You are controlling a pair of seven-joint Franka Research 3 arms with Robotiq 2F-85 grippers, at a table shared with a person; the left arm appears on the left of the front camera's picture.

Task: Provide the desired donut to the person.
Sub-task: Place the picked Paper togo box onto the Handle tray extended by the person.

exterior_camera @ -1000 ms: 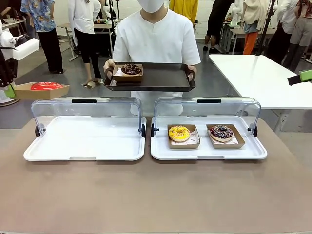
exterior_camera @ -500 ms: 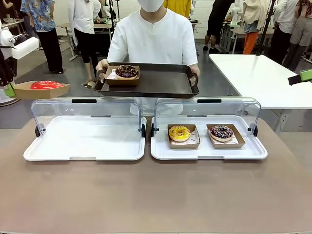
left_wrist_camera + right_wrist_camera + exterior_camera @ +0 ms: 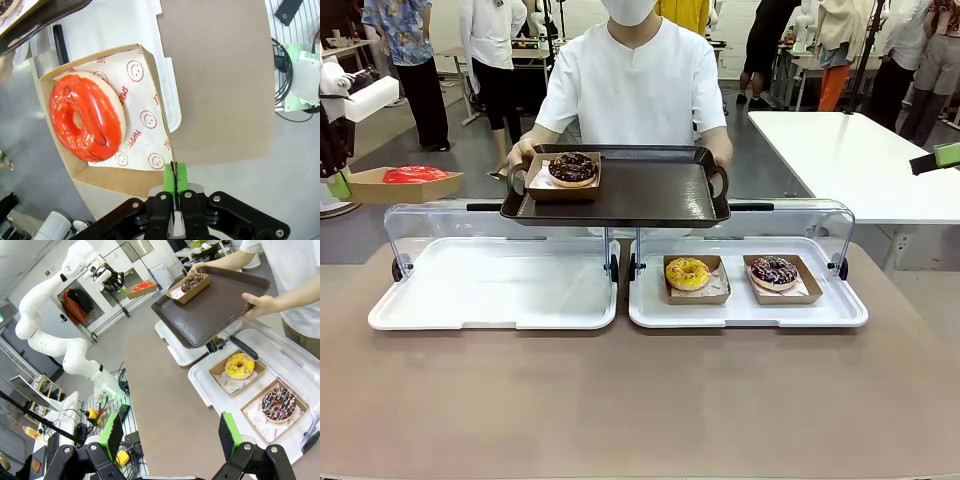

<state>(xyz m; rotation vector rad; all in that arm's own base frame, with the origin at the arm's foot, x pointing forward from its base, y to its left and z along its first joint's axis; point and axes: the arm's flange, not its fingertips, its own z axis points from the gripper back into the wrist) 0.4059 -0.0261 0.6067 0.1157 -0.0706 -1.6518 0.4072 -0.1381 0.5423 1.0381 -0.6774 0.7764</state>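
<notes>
A red-glazed donut (image 3: 87, 117) lies on printed paper in a brown cardboard box (image 3: 115, 180). My left gripper (image 3: 175, 182) is shut on the box's rim and holds it in the air at the far left (image 3: 405, 182), beyond the table's edge. The person (image 3: 635, 85) in a white T-shirt stands at the far side and holds out a dark tray (image 3: 640, 190) over the display cases. A boxed chocolate donut (image 3: 572, 168) sits on the tray's left end. My right gripper (image 3: 171, 435) is open and holds nothing, high at the right.
Two white display cases with raised clear lids stand on the brown table. The left case (image 3: 495, 290) holds nothing. The right case (image 3: 750, 310) holds a yellow donut (image 3: 688, 272) and a sprinkled chocolate donut (image 3: 774, 271), each in a box. A white table (image 3: 850, 160) stands back right, with bystanders behind.
The person has brought the tray forward and lower, so that it now hangs over the cases' lids. The left gripper and its box have stayed put.
</notes>
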